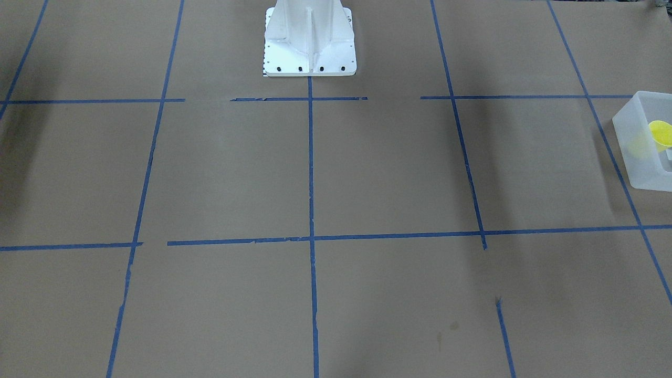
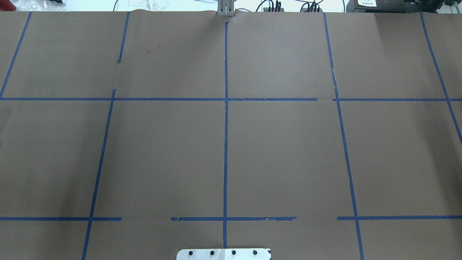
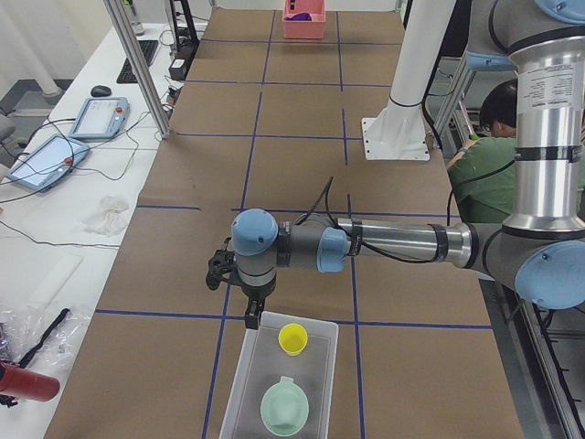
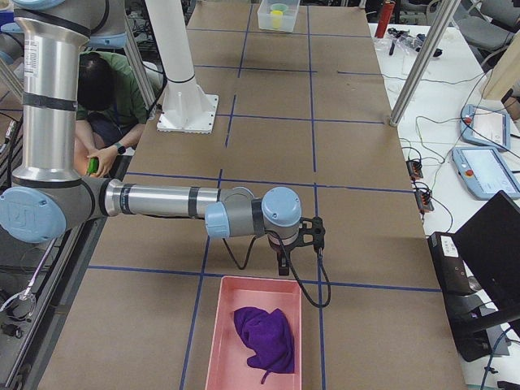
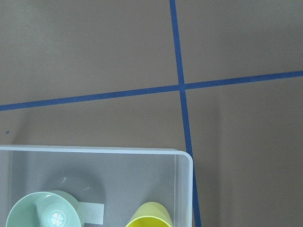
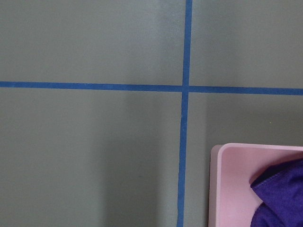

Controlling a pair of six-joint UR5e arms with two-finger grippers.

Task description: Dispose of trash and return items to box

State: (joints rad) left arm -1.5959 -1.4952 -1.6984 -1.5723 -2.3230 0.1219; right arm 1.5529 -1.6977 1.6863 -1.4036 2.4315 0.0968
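Note:
The frosted-white box (image 3: 239, 393) stands at the table's left end. The yellow cup (image 3: 292, 337) and the pale green bowl (image 3: 284, 409) sit inside it. The left wrist view shows the box's rim (image 5: 94, 150), the cup (image 5: 150, 216) and the bowl (image 5: 45, 213) from above. The front-facing view shows the box (image 1: 630, 152) and the cup (image 1: 660, 134) at its right edge. My left gripper (image 3: 251, 315) hangs just above the box's near rim, and I cannot tell whether it is open or shut. My right gripper (image 4: 283, 264) hangs by the pink bin at the other end, state also unclear. No trash shows.
A pink bin (image 4: 223, 325) with a purple cloth (image 4: 264, 337) stands at the table's right end, and its corner (image 6: 227, 184) shows in the right wrist view. The white robot base (image 1: 310, 47) stands mid-table. A person (image 3: 484, 146) crouches behind the robot. Blue tape lines cross the brown table.

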